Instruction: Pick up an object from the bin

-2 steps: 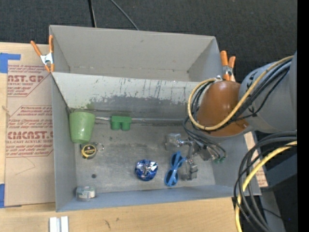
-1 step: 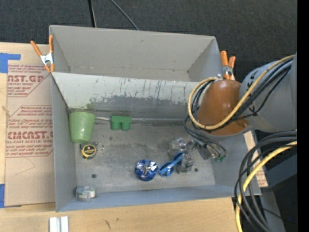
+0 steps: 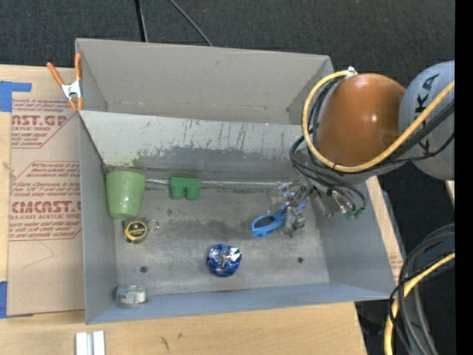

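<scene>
So the arm is leaning in from the right side of the grey bin (image 3: pixel 199 87), with that big orange cover (image 3: pixel 362 120) and a loop of yellow and black cables (image 3: pixel 309 120) hanging around the wrist. The gripper (image 3: pixel 293 209) is sitting low over the right part of the bin floor, close to the right wall. Honestly I can't tell how wide the claw is standing, or whether it's got hold of anything. The metal bits down there are all blending together from where I'm looking.

The thing it's sitting at is a small blue plastic piece (image 3: pixel 264 225), kind of curved. It's lying on the floor just left of the claw tip and looking like it's touching it. Whether it's actually being pinched, I can't say.

Everything else is lying well apart from the gripper:
- a pale green cup (image 3: pixel 125 192) is lying on its side against the left wall
- a green block (image 3: pixel 185 188) is sitting near the back wall, a bit right of the cup
- a little round black and yellow thing (image 3: pixel 134 230) is sitting just below the cup
- a blue and white crumpled ball (image 3: pixel 223 259) is resting near the front, about mid-bin
- a small grey object (image 3: pixel 131 295) is tucked in the front left corner
</scene>
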